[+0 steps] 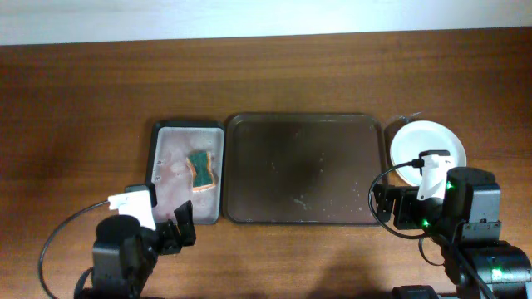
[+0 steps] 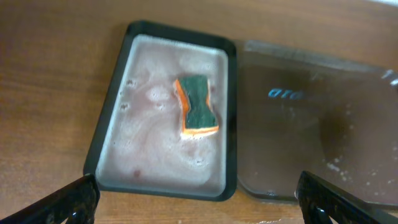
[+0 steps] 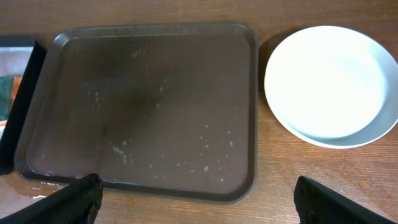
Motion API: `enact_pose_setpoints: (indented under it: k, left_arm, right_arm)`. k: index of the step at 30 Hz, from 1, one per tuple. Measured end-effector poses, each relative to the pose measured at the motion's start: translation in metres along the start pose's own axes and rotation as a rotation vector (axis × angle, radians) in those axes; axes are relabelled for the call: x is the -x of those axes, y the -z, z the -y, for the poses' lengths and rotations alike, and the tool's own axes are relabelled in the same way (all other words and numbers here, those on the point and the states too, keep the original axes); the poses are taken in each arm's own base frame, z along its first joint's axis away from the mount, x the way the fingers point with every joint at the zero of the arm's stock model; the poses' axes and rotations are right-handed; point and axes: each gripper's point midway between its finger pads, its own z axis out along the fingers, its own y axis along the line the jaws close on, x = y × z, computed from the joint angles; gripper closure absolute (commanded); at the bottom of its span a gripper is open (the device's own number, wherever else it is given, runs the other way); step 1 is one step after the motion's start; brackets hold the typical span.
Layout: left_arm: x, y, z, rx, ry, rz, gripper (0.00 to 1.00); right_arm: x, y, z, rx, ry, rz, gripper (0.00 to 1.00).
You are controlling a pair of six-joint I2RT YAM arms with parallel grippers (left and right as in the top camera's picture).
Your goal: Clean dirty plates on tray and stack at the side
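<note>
Left end effector (image 2: 198,202) and right end effector (image 3: 199,199) gape empty; sponge (image 2: 197,104) sits in soapy small tray (image 2: 99,127), plate (image 3: 329,84) beside brown tray (image 3: 155,74).

Black arms (image 1: 125,249), white camera mounts (image 1: 135,202), looping black cables (image 1: 371,195), green lights (image 1: 450,186)

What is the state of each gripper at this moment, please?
Left gripper: open, holding nothing.
Right gripper: open, holding nothing.
</note>
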Motion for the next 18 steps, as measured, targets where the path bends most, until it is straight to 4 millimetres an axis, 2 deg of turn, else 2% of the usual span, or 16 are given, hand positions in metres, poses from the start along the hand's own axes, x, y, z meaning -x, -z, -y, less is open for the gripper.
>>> enact_pose_setpoints:
  k: [5, 14, 16, 18]
  left_arm:
    - [0.003, 0.006, 0.001, -0.009, 0.000, 0.033, 0.00]
    - [0.002, 0.005, 0.001, -0.008, 0.000, 0.030, 0.01]
    - [0.002, 0.005, 0.000, -0.008, 0.000, 0.031, 0.00]
    - [0.002, 0.005, 0.000, -0.008, 0.000, 0.030, 0.00]
  right_arm:
    - [-0.001, -0.004, 0.001, -0.005, -0.002, -0.017, 0.01]
    - [-0.013, -0.026, 0.007, -0.021, -0.010, -0.119, 0.01]
    - [-0.010, -0.024, 0.011, -0.045, 0.009, -0.059, 0.02]
    - [0.005, -0.024, 0.010, -0.037, 0.029, 0.099, 0.01]
